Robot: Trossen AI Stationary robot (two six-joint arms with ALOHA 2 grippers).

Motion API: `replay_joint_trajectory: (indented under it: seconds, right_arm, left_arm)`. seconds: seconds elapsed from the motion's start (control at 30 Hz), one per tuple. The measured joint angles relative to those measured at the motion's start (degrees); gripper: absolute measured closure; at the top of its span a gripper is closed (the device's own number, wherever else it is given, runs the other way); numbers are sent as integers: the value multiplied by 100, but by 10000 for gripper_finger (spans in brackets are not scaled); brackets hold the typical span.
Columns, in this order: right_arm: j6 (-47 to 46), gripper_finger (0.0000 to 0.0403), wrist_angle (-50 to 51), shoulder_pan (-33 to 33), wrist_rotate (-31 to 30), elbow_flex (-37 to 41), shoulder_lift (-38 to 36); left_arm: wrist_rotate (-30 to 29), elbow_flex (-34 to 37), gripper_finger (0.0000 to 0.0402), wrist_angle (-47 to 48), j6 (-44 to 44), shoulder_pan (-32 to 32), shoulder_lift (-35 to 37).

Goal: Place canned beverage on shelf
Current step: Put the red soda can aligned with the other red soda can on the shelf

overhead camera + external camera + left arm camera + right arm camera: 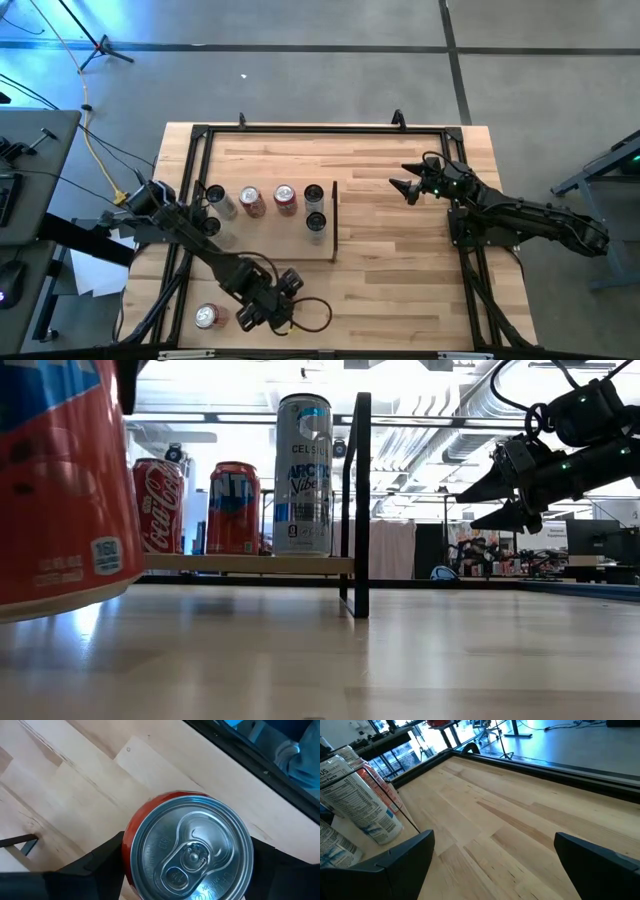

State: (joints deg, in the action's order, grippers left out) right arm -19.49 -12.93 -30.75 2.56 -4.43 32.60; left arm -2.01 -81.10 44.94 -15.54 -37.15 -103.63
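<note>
A red can [187, 852] with a silver top fills the gap between my left gripper's fingers, near the table's front left [208, 317]. In the low view the red can [60, 480] looms close and looks tilted. My left gripper [235, 315] is shut on it. The shelf [265, 240], a pale wood panel with a dark upright strip [335, 220], lies left of centre and bears several upright cans, among them a silver one [303, 475] and a Coca-Cola can [160, 505]. My right gripper [405, 187] hangs open above the table, right of the shelf. My left gripper pinches the red can's side wall [127, 845] between its two fingers, one on each side, just under the top rim. The fingers come from above, slanting down. The can's top faces the wrist. In the low view its bottom [100, 588] looks tilted and off the tabletop.
A black metal frame [300, 130] runs round the tabletop. A dark cable loop [315, 315] lies beside the left arm at the front edge. Bare tabletop [390, 260] stretches between the shelf's strip and the right arm. Papers [95, 275] lie off the table's left side.
</note>
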Motion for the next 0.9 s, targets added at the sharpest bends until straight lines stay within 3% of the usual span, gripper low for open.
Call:
replay_joint_trajectory:
  seconds: [0.3,0.9]
  right_arm:
    - [0,4,2,1,1,0,0]
    - [2,4,22,-1,-1,0,2]
  left_arm:
    - [456,0,128,-8,585,158,-2]
    - [753,320,126,-470,364,232,-63]
